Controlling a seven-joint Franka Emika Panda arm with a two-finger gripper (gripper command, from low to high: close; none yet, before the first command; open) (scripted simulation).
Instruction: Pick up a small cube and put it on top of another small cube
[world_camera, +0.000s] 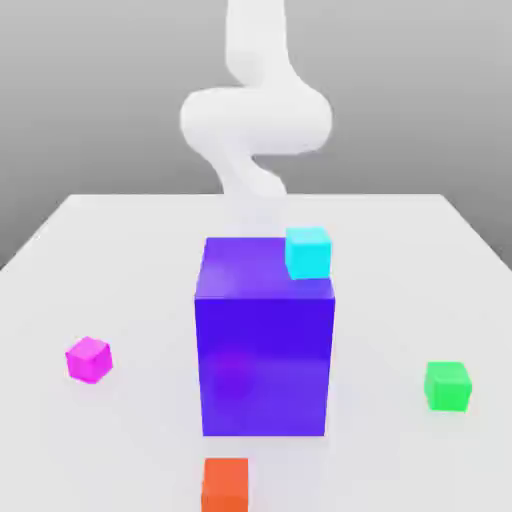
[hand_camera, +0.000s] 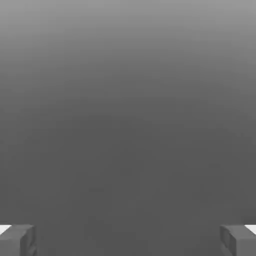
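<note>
The gripper (hand_camera: 128, 240) hangs with its jaws spread wide, holding nothing. The small magenta cube (world_camera: 88, 359) sits on the desk (world_camera: 120, 250) toward the exterior view's left, well apart from the big blue-purple block (world_camera: 264, 340). Best to descend straight over it, jaws squared to its faces.

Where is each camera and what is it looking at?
Exterior view: sits off the arm, facing across the white table at the big blue-purple block, with small cubes around it and the white arm behind.
Hand view: rides on the hand, facing plain grey, with two fingertips of the open gripper wide apart.
Shared: no object shows in both views.
</note>
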